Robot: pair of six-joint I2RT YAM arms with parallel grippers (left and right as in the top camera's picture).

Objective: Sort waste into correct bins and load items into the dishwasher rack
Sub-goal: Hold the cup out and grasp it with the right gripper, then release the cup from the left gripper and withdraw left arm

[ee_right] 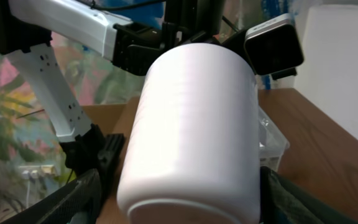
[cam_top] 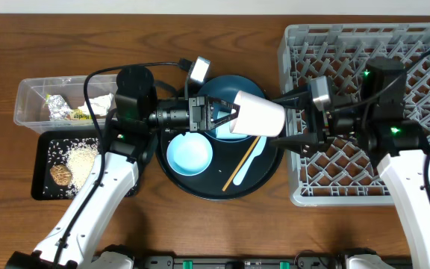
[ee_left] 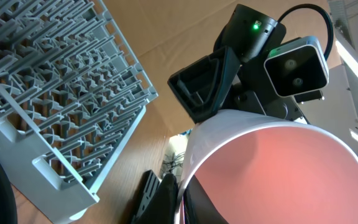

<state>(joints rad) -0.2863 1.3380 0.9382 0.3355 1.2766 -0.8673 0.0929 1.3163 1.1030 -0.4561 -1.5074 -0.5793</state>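
At centre frame, the left gripper pinches the pink cup by its rim; the right gripper, jaws wide, straddles its light, slick-looking body, likely the surer hold.

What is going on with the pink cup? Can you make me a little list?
cup: pink inside, held sideways above the blue dish
left gripper: shut on the cup's rim
right gripper: jaws wide around the cup's bottom end; grip unclear
on the round black tray: light blue cup, knife, chopstick
rack: right of the dish
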